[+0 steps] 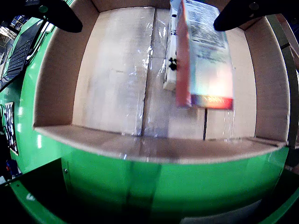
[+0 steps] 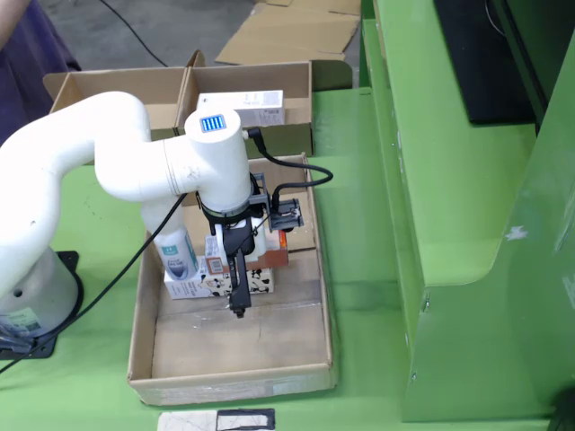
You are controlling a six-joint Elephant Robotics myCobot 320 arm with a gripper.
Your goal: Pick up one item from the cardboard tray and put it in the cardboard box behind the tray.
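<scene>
The black two-finger gripper (image 2: pixel 239 292) on the white myCobot arm (image 2: pixel 135 162) is seen low inside the shallow brown cardboard tray (image 2: pixel 234 355), w/ its fingers either side of a tall orange-and-white printed carton (image 1: pixel 203 56). In the wrist view both black fingertips (image 1: pixel 238 14) are seen at the top corners, well apart, w/ the carton between them. It is not clamped, only straddled.

The carton is stood next to a white carton with black cow-type patches (image 1: pixel 170 60), and in the fixed view a white bottle with a blue label (image 2: pixel 177 253) is seen just beside them on the left. The target, an open brown cardboard box (image 2: pixel 247 103), is placed behind the tray and already has a white rectangular pack (image 2: pixel 241 108) lying in it.

Risks, as judged:
- Carton could be tipped or twisted on closing, since it is tall & narrow and is not gripped.
- Cow-patch carton could be dragged up or knocked over, as it is touching or nearly so.
- Slip likely if the walls flex under squeeze.
- Tray wall or box rim could be clipped if lift is too low.

Writing: dense small print on the carton side, too blurred to be read; no brand is legible. A blue bar icon is seen on the arm's joint cap.
</scene>
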